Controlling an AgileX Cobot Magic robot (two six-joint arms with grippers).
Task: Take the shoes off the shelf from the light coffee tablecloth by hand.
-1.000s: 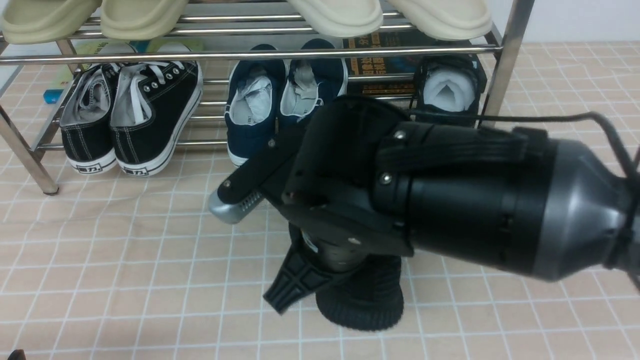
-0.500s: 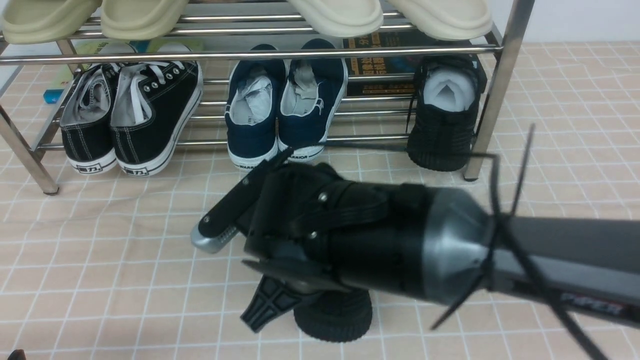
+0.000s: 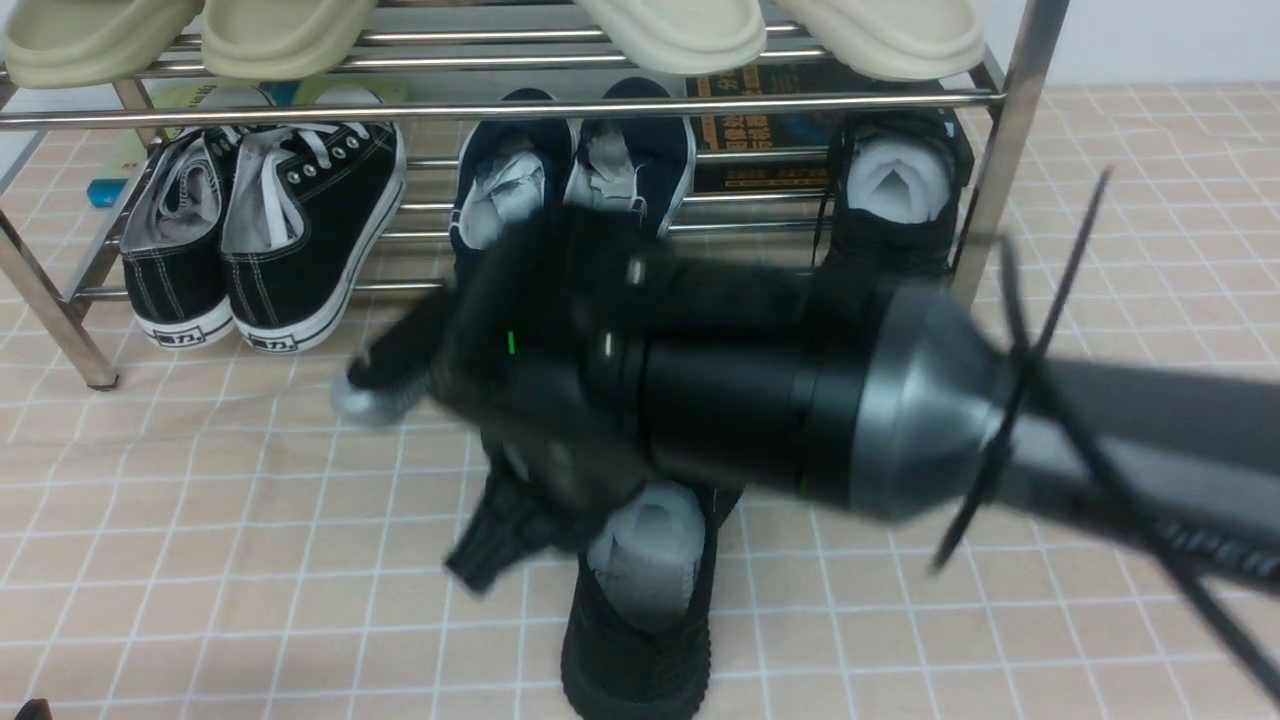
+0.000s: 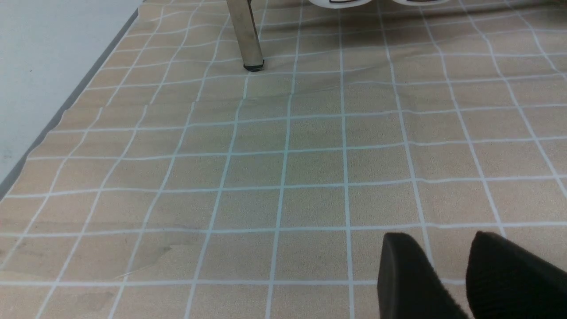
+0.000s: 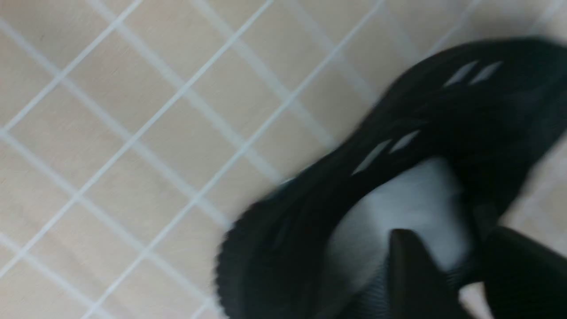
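Observation:
One black knit shoe [image 3: 640,620] with white paper stuffing lies on its sole on the light coffee tablecloth [image 3: 250,520], in front of the shelf [image 3: 500,107]. Its mate [image 3: 895,190] sits on the shelf's lower tier at the far right. My right gripper [image 3: 430,470], blurred, hangs just above the near shoe's back. In the right wrist view this shoe [image 5: 443,110] shows one finger over the stuffing and one outside the collar, right gripper [image 5: 449,241] open with cloth showing in the gap. My left gripper [image 4: 447,266] is open over bare tablecloth [image 4: 266,155].
Black canvas sneakers with white soles [image 3: 260,230] and navy shoes [image 3: 560,190] share the lower tier. Beige slippers [image 3: 670,30] lie on the top tier. A chrome shelf leg [image 4: 246,35] stands ahead of the left gripper. A dark box [image 3: 770,130] sits behind the rack.
The right arm swung left. The black shoe came forward and now rests flat with its stuffing showing. The right jaws have parted.

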